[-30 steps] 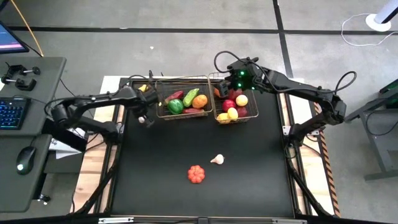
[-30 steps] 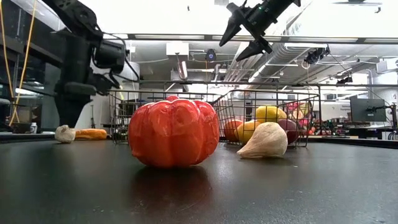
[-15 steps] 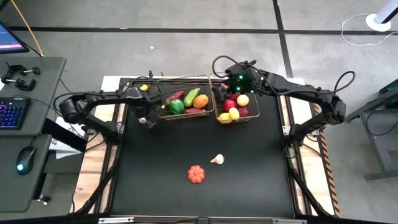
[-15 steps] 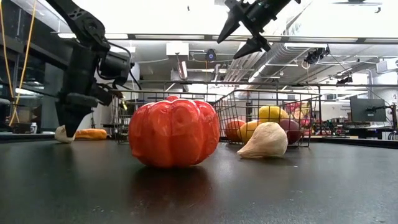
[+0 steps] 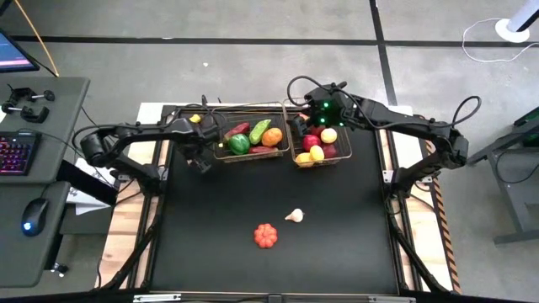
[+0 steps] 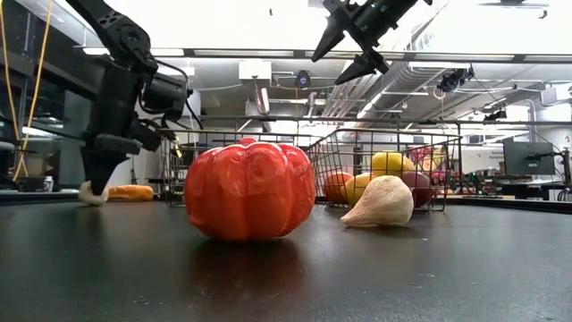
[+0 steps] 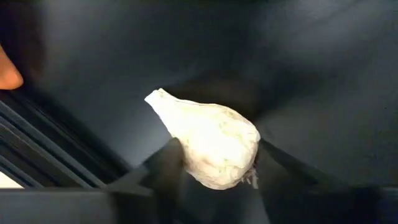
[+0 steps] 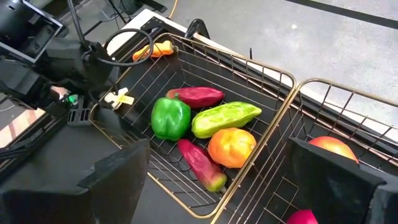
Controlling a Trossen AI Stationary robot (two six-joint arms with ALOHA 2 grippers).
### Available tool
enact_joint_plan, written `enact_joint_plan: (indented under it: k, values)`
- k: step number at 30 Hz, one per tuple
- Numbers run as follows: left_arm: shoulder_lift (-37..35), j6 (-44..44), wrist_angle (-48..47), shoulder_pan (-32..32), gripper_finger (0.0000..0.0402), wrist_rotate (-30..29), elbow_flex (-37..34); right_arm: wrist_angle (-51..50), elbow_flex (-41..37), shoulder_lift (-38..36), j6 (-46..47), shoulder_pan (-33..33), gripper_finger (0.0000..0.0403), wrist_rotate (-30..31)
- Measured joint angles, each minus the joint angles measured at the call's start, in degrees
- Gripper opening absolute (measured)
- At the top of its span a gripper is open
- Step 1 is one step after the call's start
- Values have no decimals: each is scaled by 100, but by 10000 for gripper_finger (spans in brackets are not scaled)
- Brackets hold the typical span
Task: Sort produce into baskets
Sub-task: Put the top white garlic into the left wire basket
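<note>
While the right pincer hangs spread above the baskets, the left pincer straddles a garlic bulb, fingers apart, on the tabletop.

Two baskets side by side at table's 12 o'clock: wider basket left, narrower basket right, produce in both. Tomato at 6 o'clock; garlic just toward 1 o'clock from it. Second garlic at 10 o'clock, outside wider basket.

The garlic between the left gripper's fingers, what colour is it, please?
Off-white garlic, clearest in the left wrist view.
</note>
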Motion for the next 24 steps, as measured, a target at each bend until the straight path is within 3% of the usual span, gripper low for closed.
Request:
enact_joint_plan:
  k: [5, 13, 19, 24]
  values:
    - [-341, 15, -12, 0, 71, 139, 0, -2, 0, 0, 0, 0, 367, 0]
    - [-1466, -459, -667, 0, 79, 153, 185, -2, -2, 0, -2, 0, 367, 4]
    - [-2234, -960, -999, 0, 90, 243, 980, -2, -2, 0, -2, -4, 367, 10]
    - [-2423, -1263, -435, -8, 90, 683, 1748, -2, -2, 2, -2, -4, 367, 9]
